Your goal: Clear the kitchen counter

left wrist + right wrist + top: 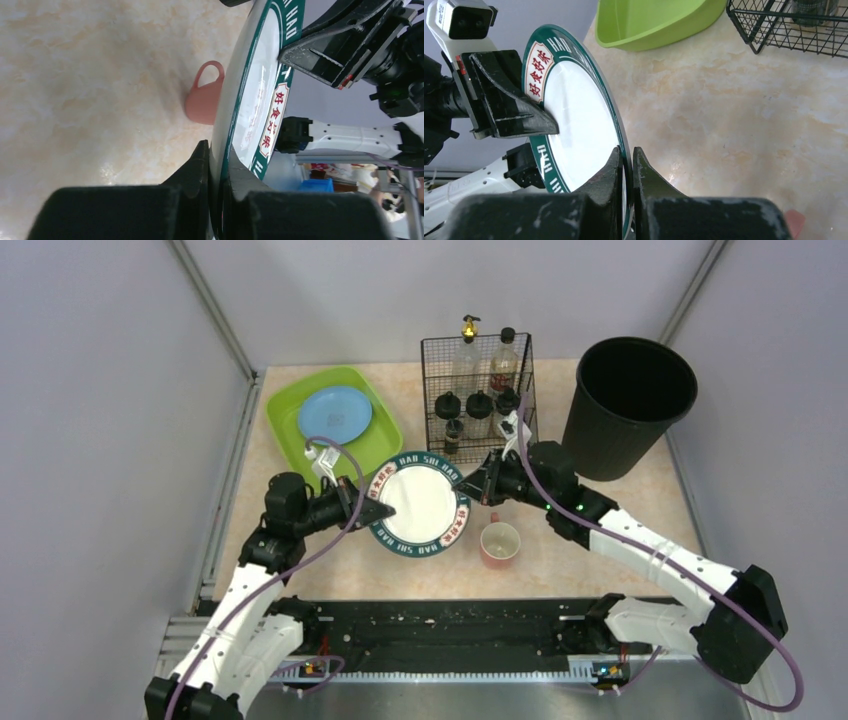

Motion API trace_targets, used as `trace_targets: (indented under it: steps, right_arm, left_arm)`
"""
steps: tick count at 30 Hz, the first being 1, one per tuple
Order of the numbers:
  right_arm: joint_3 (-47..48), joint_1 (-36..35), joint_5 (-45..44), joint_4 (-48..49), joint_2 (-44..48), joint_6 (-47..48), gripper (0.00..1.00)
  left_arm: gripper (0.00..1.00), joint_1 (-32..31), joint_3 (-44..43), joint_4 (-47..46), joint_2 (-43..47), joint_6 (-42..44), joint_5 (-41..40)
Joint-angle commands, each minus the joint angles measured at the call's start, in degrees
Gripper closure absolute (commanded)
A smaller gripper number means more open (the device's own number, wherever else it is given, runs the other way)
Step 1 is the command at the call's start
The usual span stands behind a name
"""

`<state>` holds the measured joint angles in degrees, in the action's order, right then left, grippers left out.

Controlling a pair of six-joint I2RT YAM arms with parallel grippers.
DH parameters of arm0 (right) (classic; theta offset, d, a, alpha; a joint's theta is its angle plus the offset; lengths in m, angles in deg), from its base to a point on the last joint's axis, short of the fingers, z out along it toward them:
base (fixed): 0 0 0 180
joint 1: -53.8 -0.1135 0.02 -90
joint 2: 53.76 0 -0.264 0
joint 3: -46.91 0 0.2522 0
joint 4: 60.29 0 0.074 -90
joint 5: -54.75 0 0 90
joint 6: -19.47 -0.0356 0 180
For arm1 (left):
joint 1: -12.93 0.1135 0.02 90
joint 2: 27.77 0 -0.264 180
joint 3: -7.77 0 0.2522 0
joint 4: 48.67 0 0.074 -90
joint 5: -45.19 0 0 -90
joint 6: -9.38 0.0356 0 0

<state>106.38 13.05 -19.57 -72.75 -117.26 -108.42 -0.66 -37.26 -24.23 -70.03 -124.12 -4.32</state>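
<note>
Worktop [420, 575] not yet clear; both arms hold one green-rimmed plate [422, 502] over its middle.
The worktop lies flat under everything, and the plate looks lifted well clear of it. Left fingers [195, 170] are pinched tight on the plate's left rim, right fingers [649, 175] tight on the opposite rim, so the grip line runs left-right. The lime-green tub [285, 415] holding a blue plate [335, 413] sits just far-left of the plate, so the left arm is nearer; the right probably lets go first. Pink cup [499, 543] near-right of the plate, wire rack [437, 365] behind it, black bin [628, 405] far-right.
</note>
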Motion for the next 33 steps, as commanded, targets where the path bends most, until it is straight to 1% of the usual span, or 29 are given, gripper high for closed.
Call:
trace_targets:
  steps: [1, 3, 4, 6, 11, 14, 17, 19, 24, 33]
  right_arm:
    - [0.5, -0.8, 0.6, 6.5, -0.4, -1.0, 1.00]
    - [0.3, -0.8, 0.3, 6.9, -0.4, -1.1, 1.00]
    - [0.3, -0.8, 0.0, 6.7, -0.3, -1.0, 0.98]
    - [0.5, -0.9, -0.4, 6.2, -0.1, -0.5, 0.91]
    - [1.0, -0.8, -2.5, 3.3, 2.0, 1.0, 0.67]
    - [1.0, -0.8, -4.5, 1.2, 4.3, 2.5, 0.58]
    - [0.9, -0.9, -7.1, -1.1, 7.1, 4.5, 0.54]
    - [0.5, -0.9, -9.4, -4.4, 9.0, 5.8, 0.52]
    - [-1.0, -0.8, -14.7, -8.8, 13.8, 7.9, 0.49]
    - [-3.9, -0.8, -15.5, -12.7, 19.8, 9.6, 0.48]
  left_arm:
    - [1.00, -0.4, 0.3, -1.5, 0.0, 1.8, -1.0]
    - [1.00, -0.3, 0.3, -1.6, -0.1, 1.9, -1.2]
    - [1.00, -0.3, 0.2, -1.6, -0.3, 1.9, -1.4]
    - [1.00, -0.4, -0.3, -1.0, -0.9, 2.0, -1.9]
    - [1.00, -0.4, -1.8, 0.1, -3.0, 2.3, -3.4]
    - [1.00, -0.4, -2.7, 0.4, -3.7, 2.6, -4.9]
    - [1.00, -0.4, -4.0, 0.8, -4.3, 3.1, -6.3]
    - [1.00, -0.4, -5.2, 1.8, -4.7, 4.1, -7.5]
    - [1.00, -0.4, -8.1, 2.8, -6.2, 5.2, -11.4]
    - [1.00, 0.4, -14.1, 1.7, -9.4, 3.2, -21.2]
